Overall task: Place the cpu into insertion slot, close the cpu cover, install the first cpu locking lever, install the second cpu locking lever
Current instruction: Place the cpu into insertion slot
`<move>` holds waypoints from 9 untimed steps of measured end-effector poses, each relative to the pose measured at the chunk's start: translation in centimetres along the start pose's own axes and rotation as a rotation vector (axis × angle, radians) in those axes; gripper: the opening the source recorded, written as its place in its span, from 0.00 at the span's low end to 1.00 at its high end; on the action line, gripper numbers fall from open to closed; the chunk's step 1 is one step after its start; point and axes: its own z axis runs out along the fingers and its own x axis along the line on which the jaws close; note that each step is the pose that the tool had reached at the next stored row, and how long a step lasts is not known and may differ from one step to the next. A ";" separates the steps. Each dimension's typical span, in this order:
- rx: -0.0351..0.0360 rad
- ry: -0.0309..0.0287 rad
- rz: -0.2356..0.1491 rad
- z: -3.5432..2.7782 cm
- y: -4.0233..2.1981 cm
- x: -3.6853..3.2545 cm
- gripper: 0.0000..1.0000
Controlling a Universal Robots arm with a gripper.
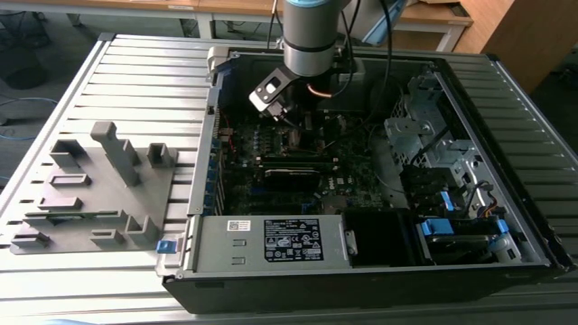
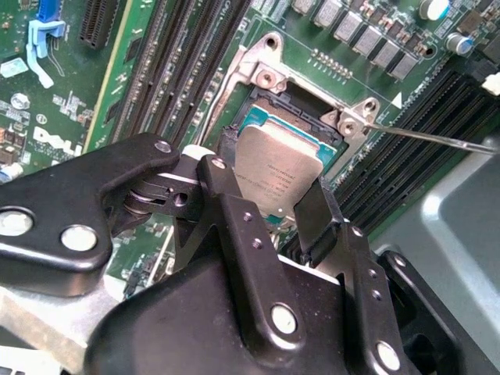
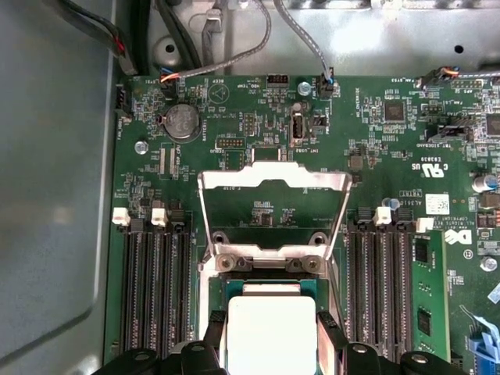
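The small flat square cpu (image 2: pixel 277 156) with its dull silver-grey metal top sat directly between the two black fingers (image 2: pixel 312 207) of the gripper (image 2: pixel 269 176). The fingers were closed against two opposite edges of the chip, so the gripper was clenched on the cpu. In the first wrist view the cpu (image 3: pixel 269 336) appeared as a pale square flanked by a finger (image 3: pixel 215 328) on either side.

The chip lay within the outline of the insertion slot (image 2: pixel 301 109), a small dark square socket with a thin silver rim. Whether it was seated or held just above the socket could not be told.

The cpu cover (image 3: pixel 269 173), a thin silver metal frame with a large square window, stood swung open at the far edge of the socket and clear of the chip. A locking lever (image 2: pixel 430 137), a thin silver rod, stuck out from one corner of the socket.

Long narrow black memory slots (image 3: pixel 148 289) ran on both sides of the socket across the green motherboard (image 3: pixel 375 156).

In the exterior view the gripper (image 1: pixel 281 114) reached down into the open black computer case (image 1: pixel 361 294). A grey power supply box (image 1: pixel 226 237) with a white label sat at the case's near edge. The case rested on a grey slatted metal table (image 1: pixel 135 74), and a grey moulded fixture block (image 1: pixel 99 196) stood beside it at the exterior view's left.
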 end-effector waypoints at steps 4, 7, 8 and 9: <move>0.0001 -0.0001 0.000 0.25 -0.21 -0.01 0.54; 0.0000 0.0000 0.000 0.43 -0.30 -0.01 0.54; 0.0000 0.0000 0.000 0.52 -0.31 -0.01 0.54; 0.0000 -0.0001 0.000 0.60 -0.32 -0.01 0.54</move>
